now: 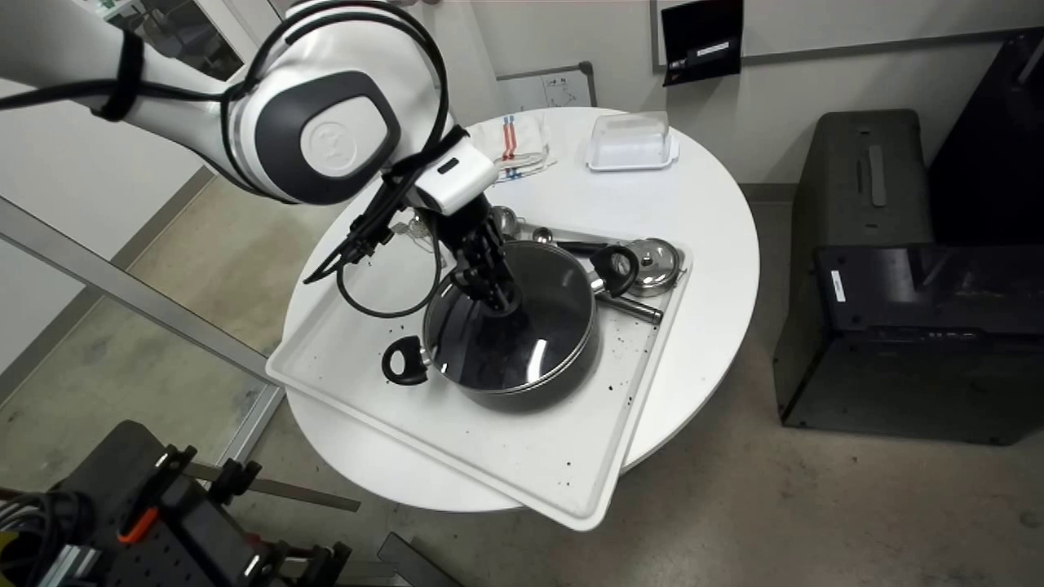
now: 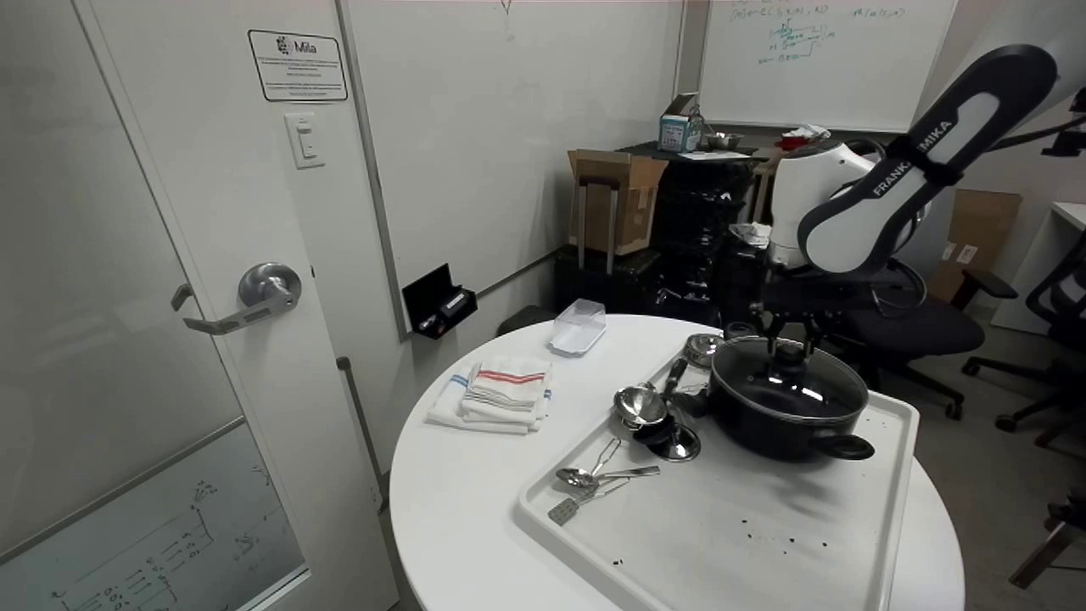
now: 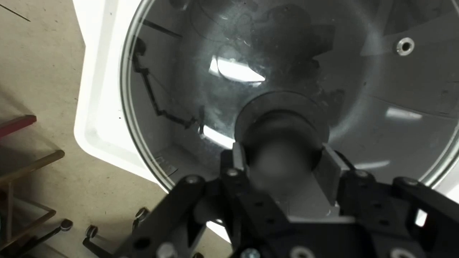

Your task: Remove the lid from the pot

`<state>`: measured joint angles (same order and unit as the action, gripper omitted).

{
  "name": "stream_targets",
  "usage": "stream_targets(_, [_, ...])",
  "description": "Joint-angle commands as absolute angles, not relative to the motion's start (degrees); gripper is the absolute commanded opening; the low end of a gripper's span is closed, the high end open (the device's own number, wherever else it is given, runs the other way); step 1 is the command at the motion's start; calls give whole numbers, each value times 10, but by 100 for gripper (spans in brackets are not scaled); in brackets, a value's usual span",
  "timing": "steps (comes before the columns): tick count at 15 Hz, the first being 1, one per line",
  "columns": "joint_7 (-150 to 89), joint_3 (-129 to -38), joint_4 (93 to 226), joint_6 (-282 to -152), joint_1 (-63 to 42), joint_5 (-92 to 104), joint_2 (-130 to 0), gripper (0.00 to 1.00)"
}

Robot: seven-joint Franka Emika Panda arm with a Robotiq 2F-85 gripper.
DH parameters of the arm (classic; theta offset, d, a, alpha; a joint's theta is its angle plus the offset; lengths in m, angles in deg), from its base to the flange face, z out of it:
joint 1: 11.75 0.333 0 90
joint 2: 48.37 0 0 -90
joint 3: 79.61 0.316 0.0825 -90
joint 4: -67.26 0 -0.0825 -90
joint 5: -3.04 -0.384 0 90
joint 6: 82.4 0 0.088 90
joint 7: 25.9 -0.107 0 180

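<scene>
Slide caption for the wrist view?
Black hand, fingers flanking the round dark knob of a clear, metal-rimmed glass lid.

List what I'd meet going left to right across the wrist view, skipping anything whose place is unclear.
Red bar, white tray's rounded corner, glass lid's left rim, a gripper fingertip pad, dark lid knob, the opposite fingertip pad, metal-ringed vent hole.

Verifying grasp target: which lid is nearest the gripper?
The wide glass lid on the black pot: the gripper straddles its knob. The small silver lid sits apart.
</scene>
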<state>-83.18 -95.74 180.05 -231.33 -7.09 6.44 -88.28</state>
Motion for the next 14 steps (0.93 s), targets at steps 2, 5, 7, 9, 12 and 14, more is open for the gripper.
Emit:
stream_targets(2, [-800, -949, 1849, -2304, -75, 59, -813, 25])
stream_targets(5, [-786, -947, 1872, -2306, -71, 65, -782, 25])
stream_targets(7, [-785, -947, 1883, -2311, -62, 74, -769, 25])
stream_targets(9, [-788, -946, 1894, -2313, -51, 84, -759, 25])
stream_targets(12, [-799, -944, 1907, -2318, -26, 107, -752, 25])
stream_targets(14, [-807, -943, 1914, -2325, -3, 127, -752, 25])
